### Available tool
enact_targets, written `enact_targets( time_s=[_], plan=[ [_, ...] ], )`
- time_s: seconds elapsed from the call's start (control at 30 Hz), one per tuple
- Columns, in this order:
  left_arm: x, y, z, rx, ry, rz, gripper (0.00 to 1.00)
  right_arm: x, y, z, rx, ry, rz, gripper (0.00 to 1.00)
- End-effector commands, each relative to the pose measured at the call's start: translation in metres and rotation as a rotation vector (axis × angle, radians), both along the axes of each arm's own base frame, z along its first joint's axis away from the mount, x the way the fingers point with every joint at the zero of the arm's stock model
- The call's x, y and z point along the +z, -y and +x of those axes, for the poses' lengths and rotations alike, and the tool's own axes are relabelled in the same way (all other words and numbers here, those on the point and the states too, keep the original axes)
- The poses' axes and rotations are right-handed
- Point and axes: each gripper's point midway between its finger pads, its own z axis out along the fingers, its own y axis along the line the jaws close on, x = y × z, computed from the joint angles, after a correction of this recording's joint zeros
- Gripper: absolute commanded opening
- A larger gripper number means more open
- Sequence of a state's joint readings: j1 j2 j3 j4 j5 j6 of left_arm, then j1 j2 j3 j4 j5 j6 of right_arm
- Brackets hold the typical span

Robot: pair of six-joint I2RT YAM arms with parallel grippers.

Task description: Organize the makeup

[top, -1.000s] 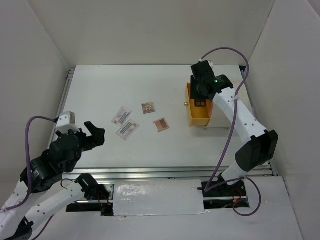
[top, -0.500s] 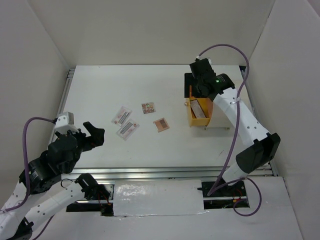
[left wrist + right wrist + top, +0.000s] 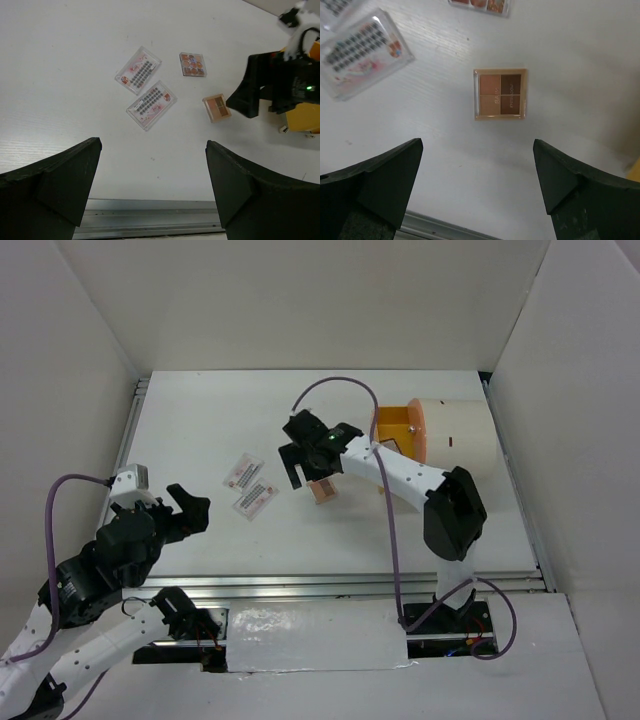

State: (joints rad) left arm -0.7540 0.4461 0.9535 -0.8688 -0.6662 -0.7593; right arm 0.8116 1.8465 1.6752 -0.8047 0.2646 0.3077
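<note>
We are hovering right gripper, jaws wide, empty, above square tan four-pan eyeshadow palette; left gripper also gaping, empty.

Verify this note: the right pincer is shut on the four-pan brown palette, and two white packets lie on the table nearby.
Wrong on the grip. The right pincer is open above the four-pan brown palette, which lies untouched on the table, as the right wrist view shows. Two white packets do lie nearby.
</note>
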Motion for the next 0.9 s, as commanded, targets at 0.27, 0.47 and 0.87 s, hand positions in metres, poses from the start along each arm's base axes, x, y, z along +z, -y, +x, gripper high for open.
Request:
enact_targets(
  time_s=[0.27,0.47,0.87],
  plan=[
    [0.006,0.001,0.001,-0.009,0.026,-0.005,0.99,-0.087,0.012,0.016,-0.013,-0.086,-0.003,0.99],
    [0.004,0.004,0.002,-0.017,0.020,0.004,0.99,-0.108,0.016,0.017,0.031,-0.140,0.007,0.99],
    [0.004,0.003,0.003,-0.009,0.017,0.007,0.99,-0.140,0.010,0.019,0.038,-0.207,-0.017,0.89]
  ],
)
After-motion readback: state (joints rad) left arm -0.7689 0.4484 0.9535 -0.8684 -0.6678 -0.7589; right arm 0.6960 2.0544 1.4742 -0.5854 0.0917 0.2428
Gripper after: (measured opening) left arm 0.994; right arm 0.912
